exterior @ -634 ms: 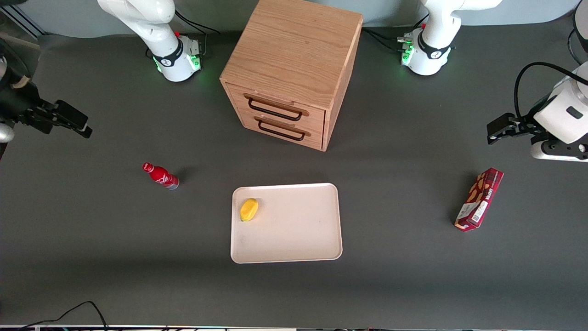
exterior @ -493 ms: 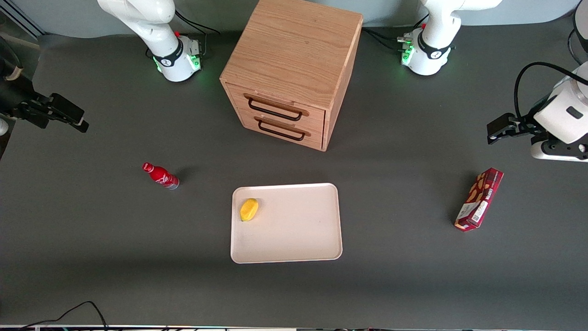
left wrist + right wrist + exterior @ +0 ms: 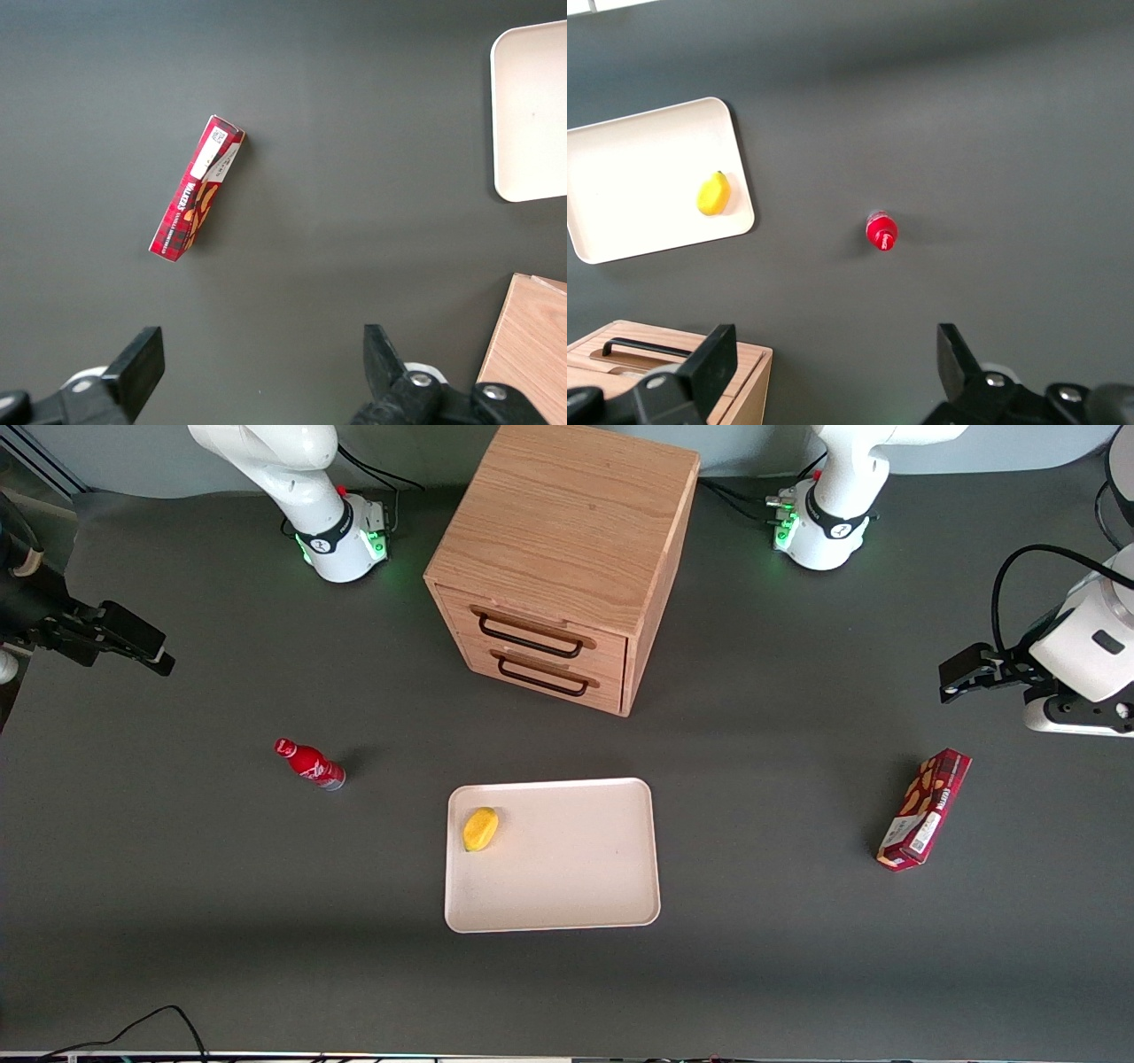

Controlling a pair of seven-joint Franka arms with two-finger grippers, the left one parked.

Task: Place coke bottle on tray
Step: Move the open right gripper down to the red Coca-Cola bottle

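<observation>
One object, a yellow fruit point(image 3: 480, 829), occupies the tray point(image 3: 567, 895), nearest the front camera; most of its floor is bare. Farther back, toward the working arm's end, the coke bottle point(image 3: 309, 764) stands upright on the table point(image 3: 177, 886), well apart from the tray. Farthest, the gripper point(image 3: 133, 651) hangs released and empty. Step in hand: approach. Next: descend over the cap and close.

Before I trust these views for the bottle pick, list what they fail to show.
- Coke bottle: the right wrist view looks down on its cap, which hides the body.
- Gripper: open, high above the table; the front view's edge cuts off its arm.
- Tray: cut off by the left wrist view's edge.
- Snack box: lettering too small.
</observation>
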